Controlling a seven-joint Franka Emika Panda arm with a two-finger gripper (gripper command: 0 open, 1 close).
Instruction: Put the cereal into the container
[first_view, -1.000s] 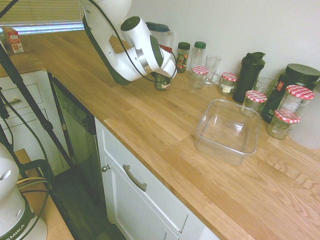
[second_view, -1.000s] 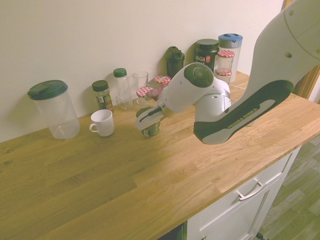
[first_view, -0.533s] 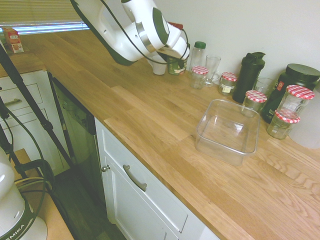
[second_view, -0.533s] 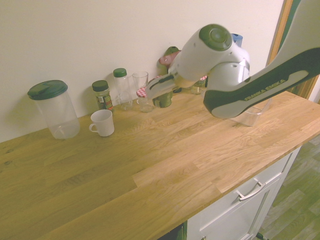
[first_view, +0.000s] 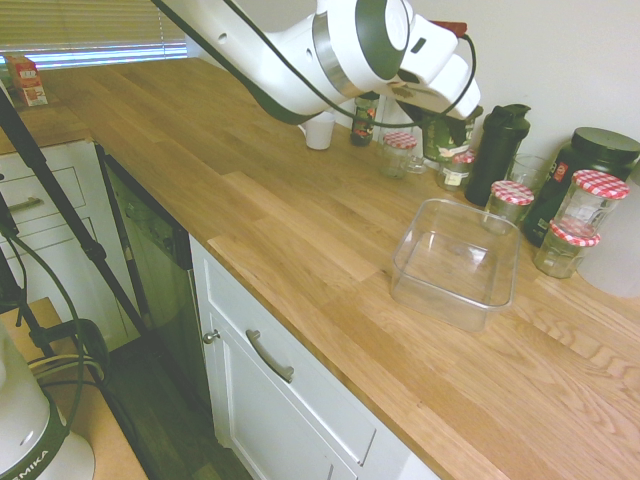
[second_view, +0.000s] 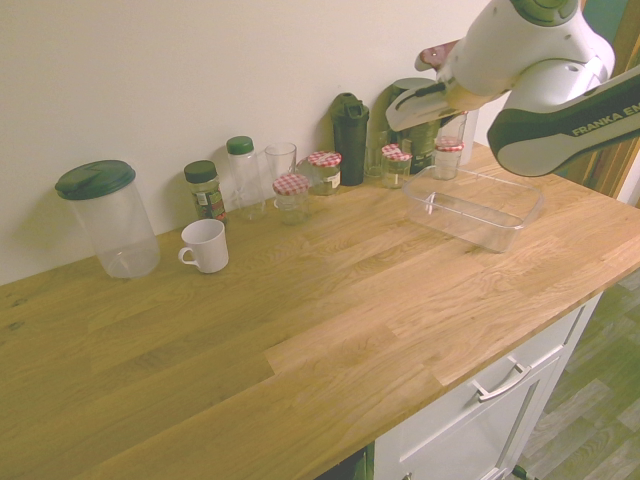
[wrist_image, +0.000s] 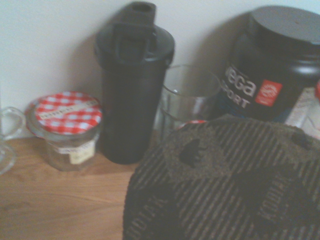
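The cereal (first_view: 441, 137) is a squat dark green tub, and my gripper (first_view: 447, 120) is shut on it, holding it in the air above the counter. It hangs in front of the row of jars at the wall, just beyond the back left corner of the container (first_view: 440, 305). From the other side, the gripper (second_view: 421, 108) and the cereal (second_view: 424, 135) sit just behind the container (second_view: 470, 230), a clear, low-walled, empty bin. In the wrist view the cereal (wrist_image: 225, 185) fills the lower right as a dark ribbed lid.
Along the wall stand a black shaker bottle (first_view: 497, 150), a dark Vega tub (first_view: 585, 160), several glass jars with red-white checked lids (first_view: 590, 195) and drinking glasses. Further along are a white mug (second_view: 205, 245) and a green-lidded clear pitcher (second_view: 105, 215).
The arm has lifted the cereal off the counter near the mug and carried it along the back row to the container's edge. The grip stayed shut throughout.
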